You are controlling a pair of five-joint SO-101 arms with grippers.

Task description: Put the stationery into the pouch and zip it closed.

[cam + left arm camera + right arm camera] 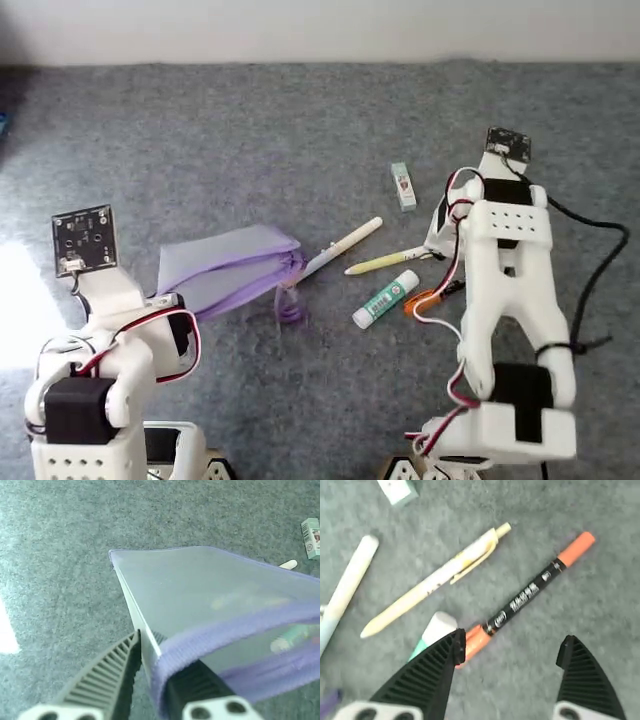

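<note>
Presently one pouch is being clamped in the left gripper; the right gripper is being held wide beside three pens, one glue stick, one eraser.

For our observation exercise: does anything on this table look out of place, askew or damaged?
Nothing looks damaged or spilled. The pouch sits tilted, one edge pinched in the left end effector; two pens, marker, glue stick and eraser lie loose beside it, unpacked.

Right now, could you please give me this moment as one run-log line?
left tool: shut on pouch | right tool: open above orange marker | pouch: open
</note>
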